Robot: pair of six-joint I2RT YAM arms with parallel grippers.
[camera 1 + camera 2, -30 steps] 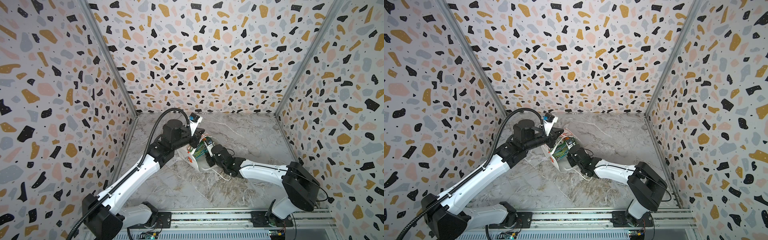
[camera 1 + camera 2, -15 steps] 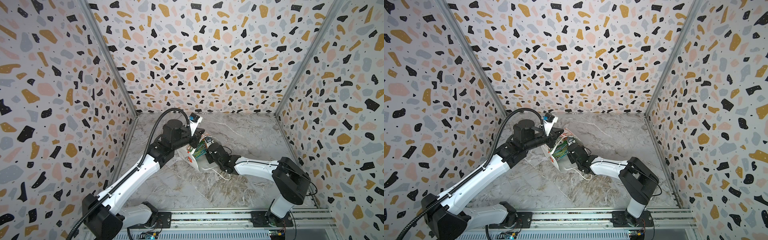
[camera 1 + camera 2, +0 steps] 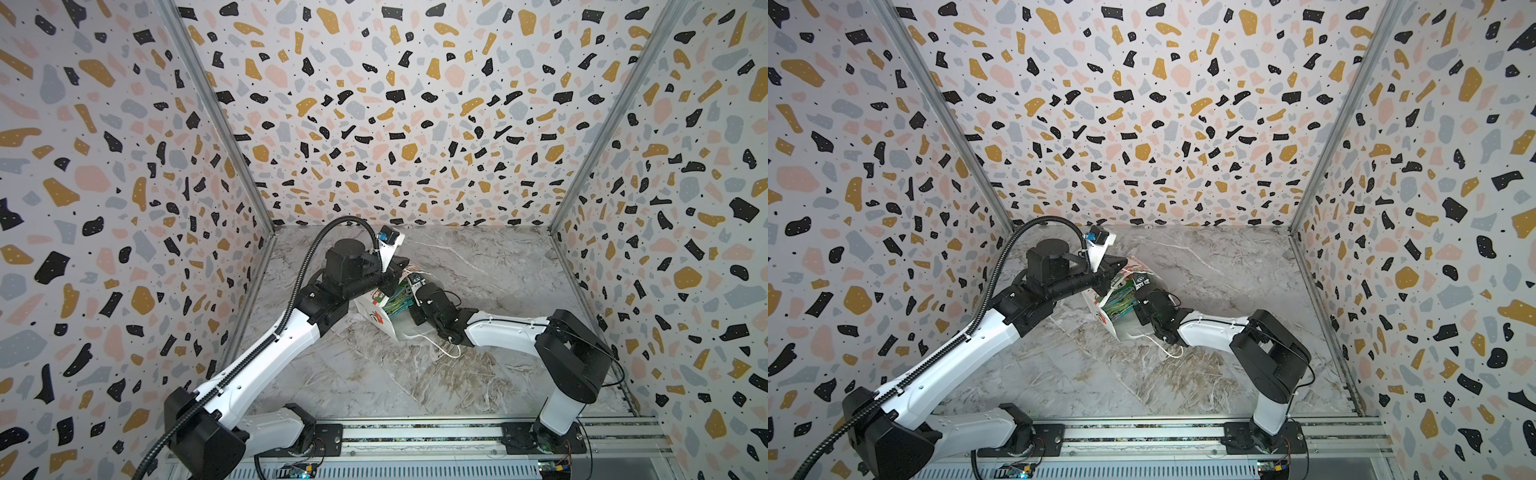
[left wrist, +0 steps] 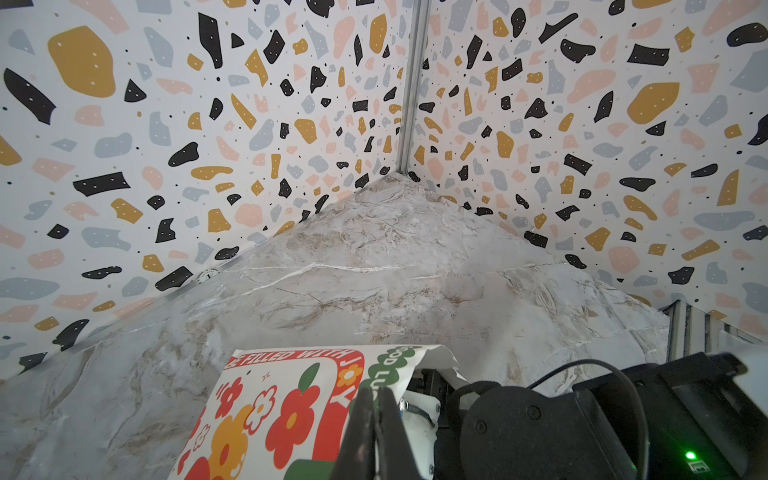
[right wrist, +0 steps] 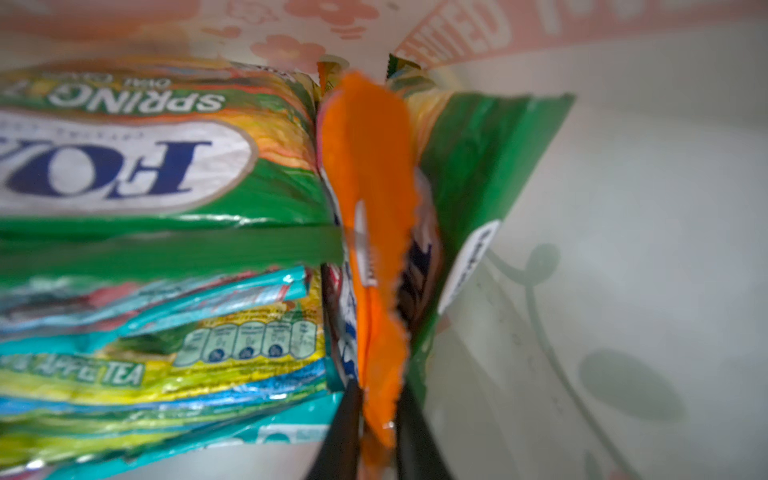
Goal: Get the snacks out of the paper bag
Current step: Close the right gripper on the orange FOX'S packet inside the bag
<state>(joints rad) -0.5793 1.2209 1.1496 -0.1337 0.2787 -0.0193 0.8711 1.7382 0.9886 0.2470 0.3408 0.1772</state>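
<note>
Two white-shelled arms, left arm (image 3: pixel 266 365) and right arm (image 3: pixel 503 328), each with chunky black joints. A ribbed black conduit (image 3: pixel 302 280) runs along the left one. The left gripper (image 4: pixel 375 400) has slim black fingers. Up close on the right arm there's a thin black cable (image 4: pixel 590 363), a screw-studded black housing (image 4: pixel 519 436) and a glowing green light (image 4: pixel 690 455).

In the lower middle of your left wrist frame, the white paper bag (image 4: pixel 266 415) shows red, orange and white flowers, a red band with white lettering, and green patches. At the centre of your right wrist frame is an orange packet (image 5: pixel 365 187). Left of it lies a green-yellow packet (image 5: pixel 124 166) with navy letters on a white oval, with teal packets (image 5: pixel 166 291) below. Terrazzo walls (image 3: pixel 395 104) speckled black, mustard, pink and grey rise above the grey marble counter (image 3: pixel 436 374), which is veined white and tan.
</note>
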